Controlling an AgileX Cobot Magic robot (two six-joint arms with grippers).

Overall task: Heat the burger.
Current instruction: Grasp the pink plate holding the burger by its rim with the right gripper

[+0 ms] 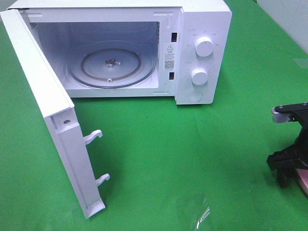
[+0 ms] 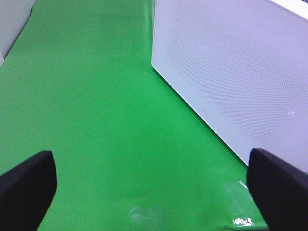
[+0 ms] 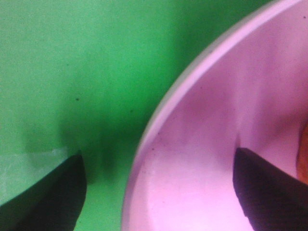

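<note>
Left gripper (image 2: 154,190): stood spread wide beside the microwave door (image 2: 231,72).
Right gripper (image 3: 159,192): stood spread, straddling the rim of the pink plate (image 3: 231,120).
Burger (image 3: 303,154): showed only as a brown sliver on that plate.

My right gripper (image 1: 288,172), black and angular, bears a silver-grey bracket (image 1: 277,114); my left gripper's (image 2: 151,192) fingers (image 2: 26,187) are matte black, blunt.

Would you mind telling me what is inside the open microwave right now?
Inside the microwave only the glass turntable shows, bare, with no food on it. The open door covers part of the cavity's left side, so that bit is unseen.
</note>
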